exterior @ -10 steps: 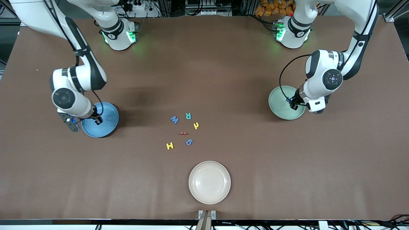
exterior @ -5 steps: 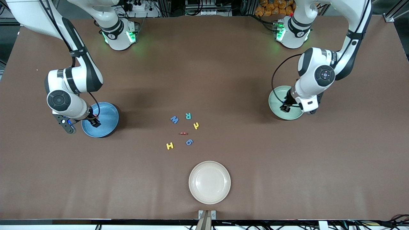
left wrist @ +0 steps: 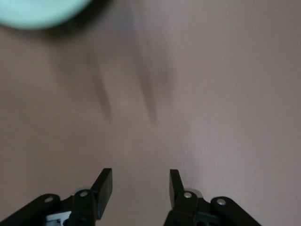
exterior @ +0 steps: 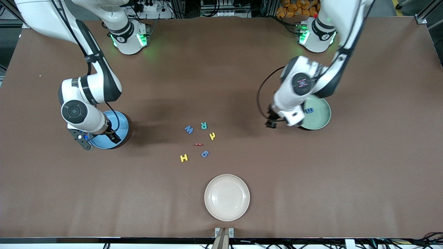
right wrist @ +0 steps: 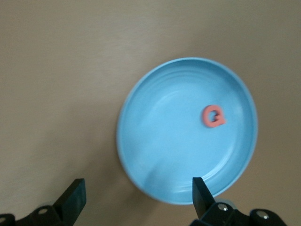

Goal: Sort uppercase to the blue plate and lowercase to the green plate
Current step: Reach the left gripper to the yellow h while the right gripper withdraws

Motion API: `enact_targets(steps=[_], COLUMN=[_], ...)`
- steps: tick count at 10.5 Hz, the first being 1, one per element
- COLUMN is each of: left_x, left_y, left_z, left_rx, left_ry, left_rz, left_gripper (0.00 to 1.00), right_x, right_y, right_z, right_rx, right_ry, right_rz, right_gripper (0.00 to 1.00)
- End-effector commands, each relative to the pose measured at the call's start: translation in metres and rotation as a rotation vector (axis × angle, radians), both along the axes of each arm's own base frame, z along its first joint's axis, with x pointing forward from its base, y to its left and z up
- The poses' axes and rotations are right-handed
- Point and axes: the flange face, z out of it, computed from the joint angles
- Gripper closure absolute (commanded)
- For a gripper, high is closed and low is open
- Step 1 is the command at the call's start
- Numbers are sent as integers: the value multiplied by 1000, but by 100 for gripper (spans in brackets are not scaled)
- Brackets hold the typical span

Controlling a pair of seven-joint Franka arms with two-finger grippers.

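Both claws stand apart and empty, the right gripper (exterior: 112, 137) over the blue plate (exterior: 121, 128) where red Q (right wrist: 214, 116) lies, the left gripper (exterior: 271, 123) just off the green plate (exterior: 320, 116) holding a blue lowercase letter (exterior: 310, 110), so each likely next reaches for the loose letters (exterior: 199, 140) between them.

Two glossy white arms with black joint bands and looping black cables, green-lit bases at frame top, black two-finger grippers.
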Motion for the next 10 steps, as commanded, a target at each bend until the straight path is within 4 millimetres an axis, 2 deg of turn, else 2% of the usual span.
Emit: enact_targets(steps=[1, 3, 4, 6, 8, 10], left_x=[10, 8, 10, 13, 7, 1], left_y=[-57, -95, -113, -135, -157, -181], left_z=[-40, -61, -62, -41, -25, -32], left_rx=[7, 53, 61, 29, -11, -23], left_ry=[2, -52, -90, -144, -175, -200], left_rz=[-23, -121, -188, -308, -430, -551], left_gripper=[42, 42, 42, 43, 43, 43], right_x=[28, 39, 44, 48, 48, 48], right_y=[12, 20, 30, 50, 61, 59], right_z=[8, 7, 3, -4, -9, -9], right_rx=[62, 75, 90, 114, 123, 123], right_ry=[-27, -39, -47, -86, -94, -91], right_rz=[-55, -58, -79, -138, -172, -177], right_gripper=[0, 0, 0, 0, 0, 0])
